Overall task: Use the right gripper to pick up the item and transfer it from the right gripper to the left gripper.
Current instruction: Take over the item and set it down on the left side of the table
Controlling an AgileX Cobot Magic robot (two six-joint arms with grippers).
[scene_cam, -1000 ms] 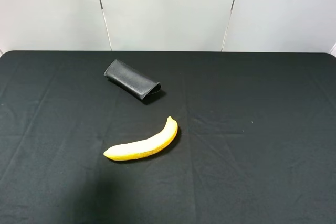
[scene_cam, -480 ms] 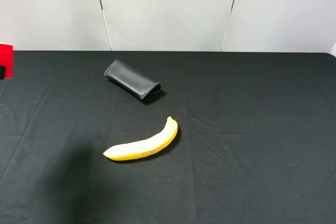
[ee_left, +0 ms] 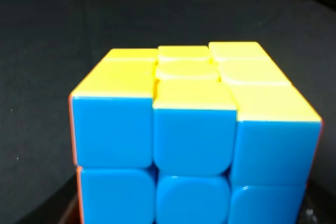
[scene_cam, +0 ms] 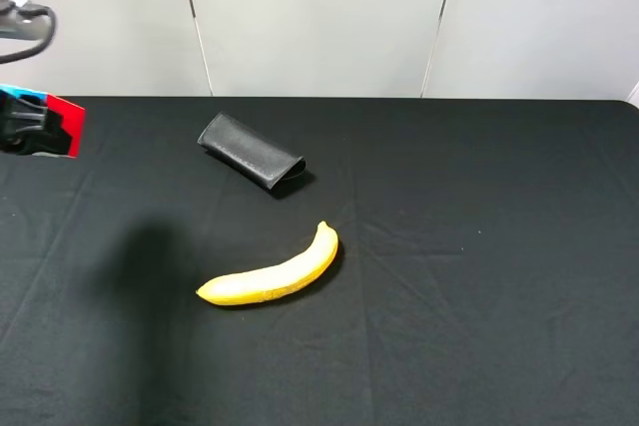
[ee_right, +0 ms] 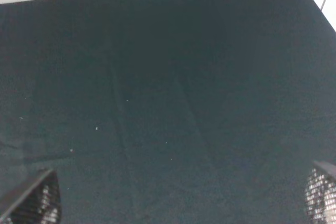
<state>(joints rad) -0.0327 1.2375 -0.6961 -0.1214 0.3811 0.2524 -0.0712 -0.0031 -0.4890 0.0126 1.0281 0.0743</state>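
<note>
1. Exterior high view shows the puzzle cube (scene_cam: 62, 127) at the far left edge, about 9 o'clock from the black leather case (scene_cam: 252, 152), lifted off the black tablecloth (scene_cam: 479, 276) and clamped in the left gripper (scene_cam: 22, 125); a red face and a sliver of blue show.
2. Left wrist view is filled by the cube (ee_left: 194, 135), blue face toward the lens, yellow face beyond it (the jaws themselves only just show at the bottom corners, so the hold is judged from the overhead view).
3. The right gripper (ee_right: 178, 211) stands open and empty over bare cloth, only its two fingertips (ee_right: 32, 203) showing.
4. The handover looks done; the job now is a steady, square hold.
5. A cube has no long axis; it sits slightly rotated, its red face toward 3 o'clock, well apart from the banana (scene_cam: 272, 271).
</note>
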